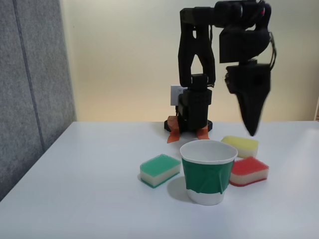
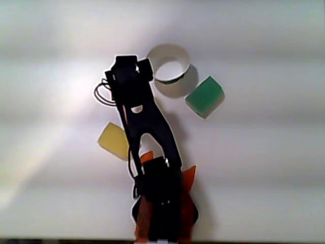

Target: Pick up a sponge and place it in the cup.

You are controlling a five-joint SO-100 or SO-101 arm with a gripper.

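Where grey partition (image 1: 30, 89) meets cream wall (image 1: 119, 55) | white table (image 1: 89, 199)

The white table (image 1: 75, 199) carries the cup (image 1: 208, 172), the sponge (image 1: 248, 172), a green sponge (image 1: 159, 170) and a yellow sponge (image 1: 240, 145).

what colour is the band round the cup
Dark green on a white cup, clearest in the fixed view.

an office or lab corner: grey fabric partition (image 1: 30, 84), plain cream wall (image 1: 124, 55), white table (image 1: 89, 199).
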